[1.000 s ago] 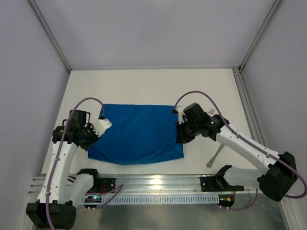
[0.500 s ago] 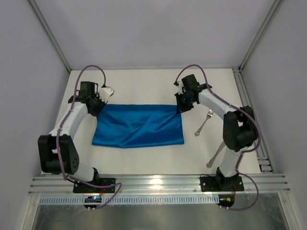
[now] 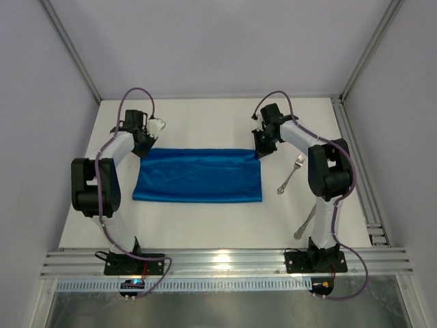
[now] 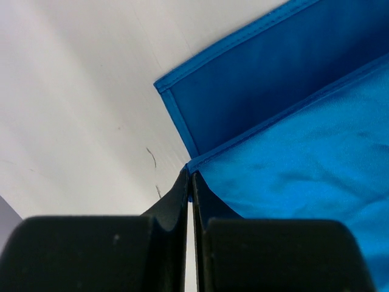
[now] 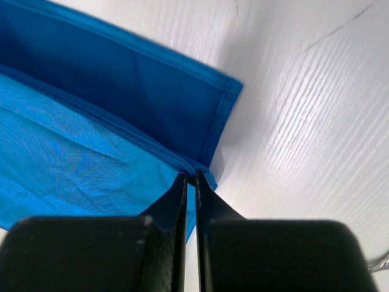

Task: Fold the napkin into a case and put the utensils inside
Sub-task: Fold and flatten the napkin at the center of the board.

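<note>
Both arms stretch out to the far corners of the napkin (image 3: 198, 176), which lies mid-table as a wide blue band, doubled over with the top layer stopping just short of the far hem. The left gripper (image 3: 145, 147) has its fingers pressed together on the top layer's left corner, and the right gripper (image 3: 260, 150) is pinched the same way on the right corner. This cloth looks light, limp and a touch slick, so I'd expect it to sag or slide unless both corners travel together — the stitched hem corners are the place to hold. The table (image 3: 205, 225) is smooth, white and faintly scuffed. Pale walls (image 3: 205, 48) close in. The fork (image 3: 292, 171) lies just right of the cloth, with a second utensil (image 3: 304, 222) nearer the rail (image 3: 225, 258).
</note>
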